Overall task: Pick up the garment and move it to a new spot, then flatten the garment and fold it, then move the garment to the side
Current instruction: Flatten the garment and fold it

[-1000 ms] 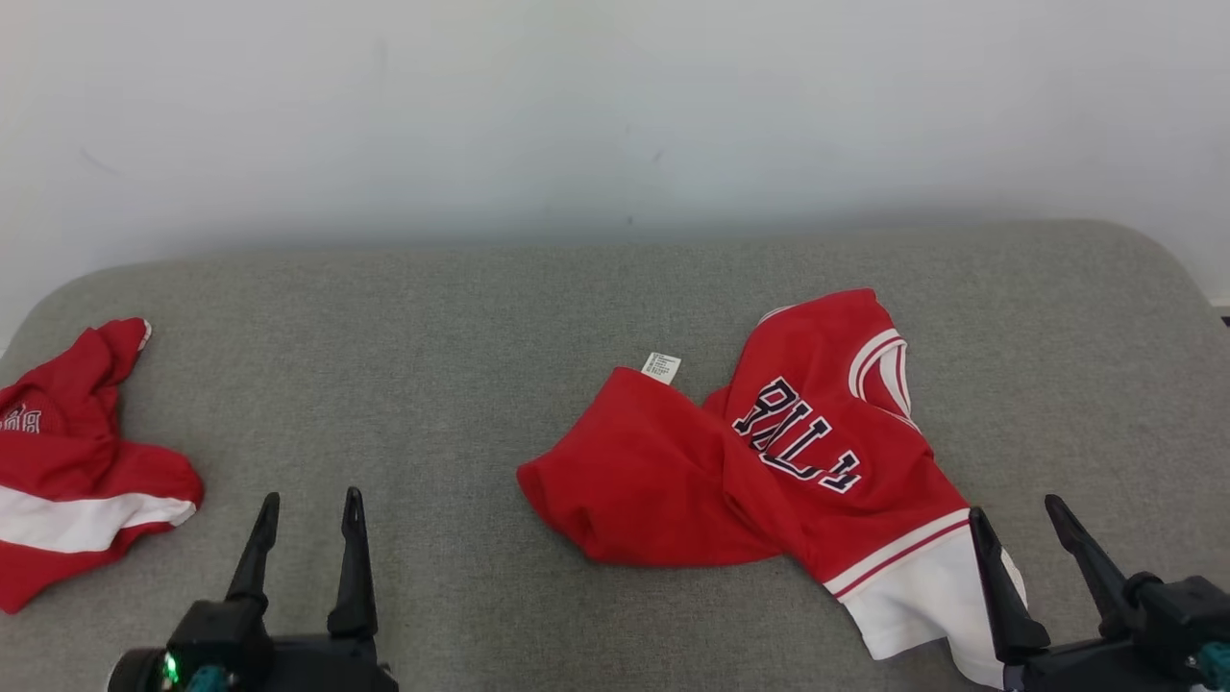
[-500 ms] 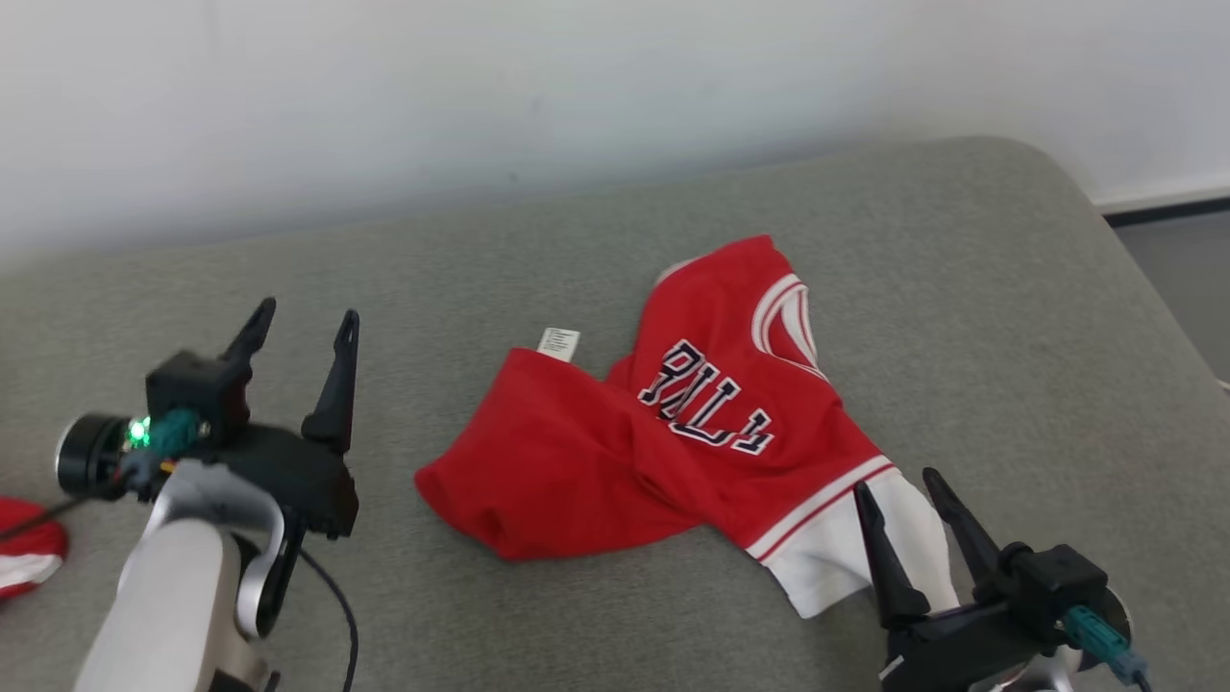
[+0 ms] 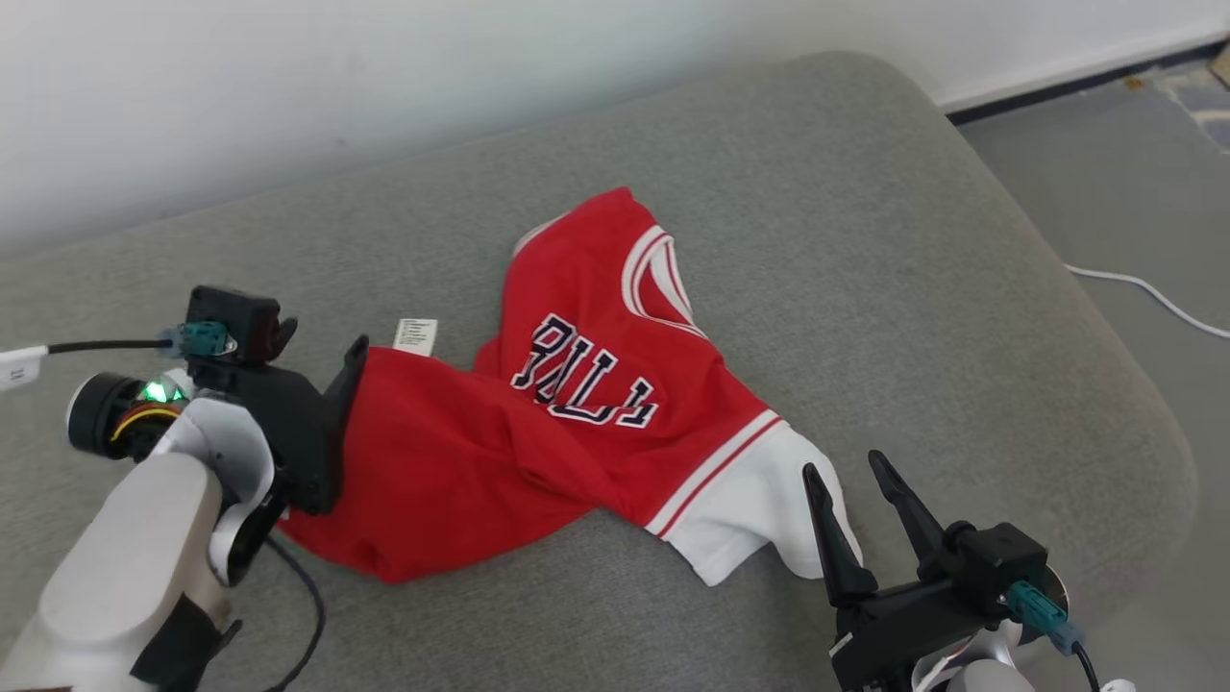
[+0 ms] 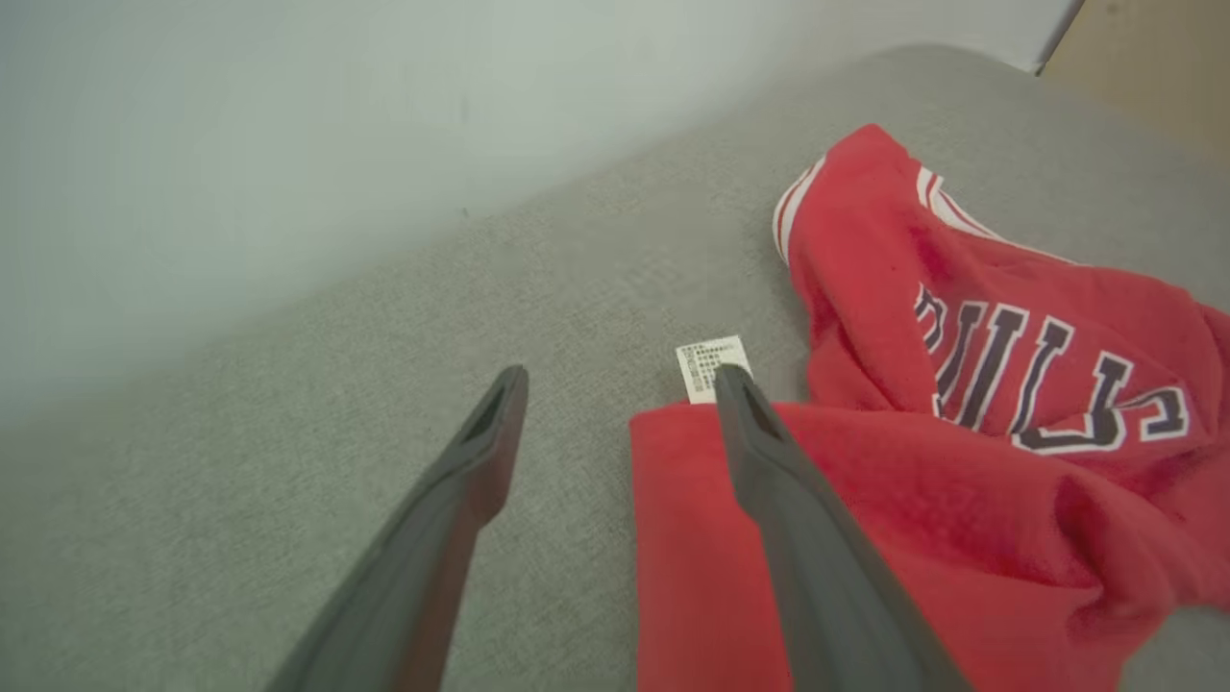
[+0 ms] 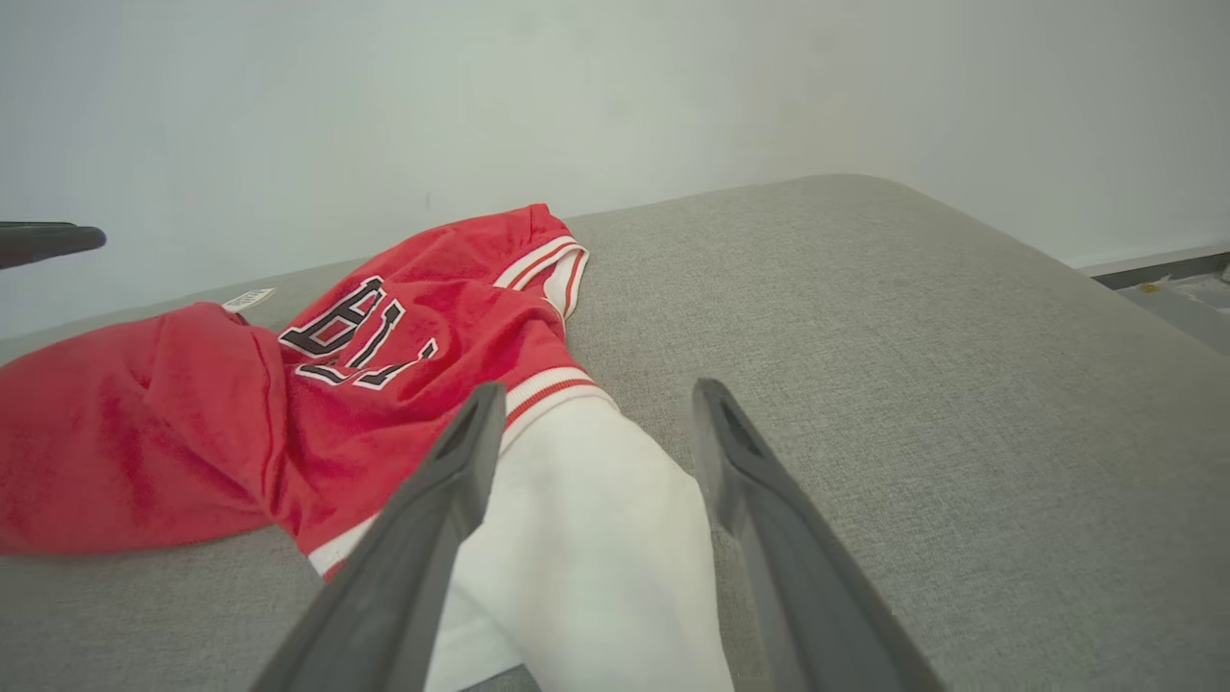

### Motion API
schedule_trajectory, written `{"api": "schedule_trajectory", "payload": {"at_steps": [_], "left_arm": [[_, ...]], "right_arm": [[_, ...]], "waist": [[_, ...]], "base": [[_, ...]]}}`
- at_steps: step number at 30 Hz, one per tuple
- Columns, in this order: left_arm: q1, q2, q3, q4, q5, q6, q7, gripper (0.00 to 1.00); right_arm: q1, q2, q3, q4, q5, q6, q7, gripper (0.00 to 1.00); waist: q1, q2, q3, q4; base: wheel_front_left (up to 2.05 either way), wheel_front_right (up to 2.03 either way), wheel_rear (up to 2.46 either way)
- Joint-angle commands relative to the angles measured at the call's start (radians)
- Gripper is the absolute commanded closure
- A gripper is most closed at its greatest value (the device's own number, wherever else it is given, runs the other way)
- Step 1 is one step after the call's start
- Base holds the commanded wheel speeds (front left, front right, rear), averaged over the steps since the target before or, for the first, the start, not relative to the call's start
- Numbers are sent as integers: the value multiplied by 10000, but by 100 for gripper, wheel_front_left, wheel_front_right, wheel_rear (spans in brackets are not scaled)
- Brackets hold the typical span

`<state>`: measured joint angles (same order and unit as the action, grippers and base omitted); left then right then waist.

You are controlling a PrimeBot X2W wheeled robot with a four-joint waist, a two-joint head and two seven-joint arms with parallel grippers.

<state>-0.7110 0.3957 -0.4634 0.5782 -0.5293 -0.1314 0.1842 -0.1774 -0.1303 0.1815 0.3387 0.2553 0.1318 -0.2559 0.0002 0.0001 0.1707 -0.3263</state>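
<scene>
On the grey cushion [image 3: 865, 240] lies the red garment [image 3: 461, 452]. It is crumpled, with dark letters on it and a white part at one end. The left end effector [image 4: 623, 375] has its fingers wide apart and holds nothing. One finger is over the red edge, by the small white label [image 4: 709, 365]. The right end effector [image 3: 846, 464] is wide and empty too, with its fingers over the white part. A white cable [image 3: 1143, 288] lies on the floor nearby.
</scene>
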Motion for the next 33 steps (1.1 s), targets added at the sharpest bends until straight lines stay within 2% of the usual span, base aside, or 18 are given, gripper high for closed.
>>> {"api": "schedule_trajectory", "payload": {"at_steps": [1,3,5,13,14,15,16,20,27,30,33], "left_arm": [[-230,200,-272,252,-47,30,173,0],[-323,101,-335,814,-630,29,550,0],[-521,227,-748,1144,-748,29,887,0],[-913,152,-1457,1929,-1644,29,964,0],[-963,161,-1576,2006,-1753,28,956,42],[-1018,151,-1698,2050,-1843,28,919,74],[-1063,114,-1789,2082,-1959,28,860,100],[-1373,142,-2065,2179,-2098,28,73,100],[-1969,131,-2195,2201,-1804,28,-2193,100],[-1842,49,-2241,1974,-1540,178,-3145,100],[-1329,-32,-2164,1392,-1406,574,-3910,100]], "right_arm": [[-138,66,44,75,90,-23,-59,0],[-205,97,62,154,89,-23,-89,0],[-268,98,80,195,112,-23,-89,0],[-445,56,-15,117,43,-23,-97,0],[-457,63,-18,95,14,-23,-98,0],[-458,73,-18,67,-22,-23,-97,0],[-452,77,-22,40,-35,-23,-88,0],[-399,37,-113,-88,-115,-23,-86,0],[-93,-183,-306,-195,-186,-23,-86,0],[65,-203,-365,-232,-272,-23,-84,0],[217,-271,-416,-223,-285,-23,-85,0]], "waist": [[-2,-1,400,-471],[-2,-1,478,-547],[-2,-1,547,-605],[-2,-1,651,-598],[-2,-1,652,-582],[-2,-1,649,-560],[-2,-1,648,-532],[-2,-1,601,-324],[-2,-1,235,503],[-2,-1,46,919],[-2,-1,-140,1326]], "base": [[0,0,0],[0,0,0],[0,0,0],[0,0,0],[0,0,0],[0,0,0],[0,0,0],[0,0,0],[0,0,0],[0,0,0],[0,0,0]]}}
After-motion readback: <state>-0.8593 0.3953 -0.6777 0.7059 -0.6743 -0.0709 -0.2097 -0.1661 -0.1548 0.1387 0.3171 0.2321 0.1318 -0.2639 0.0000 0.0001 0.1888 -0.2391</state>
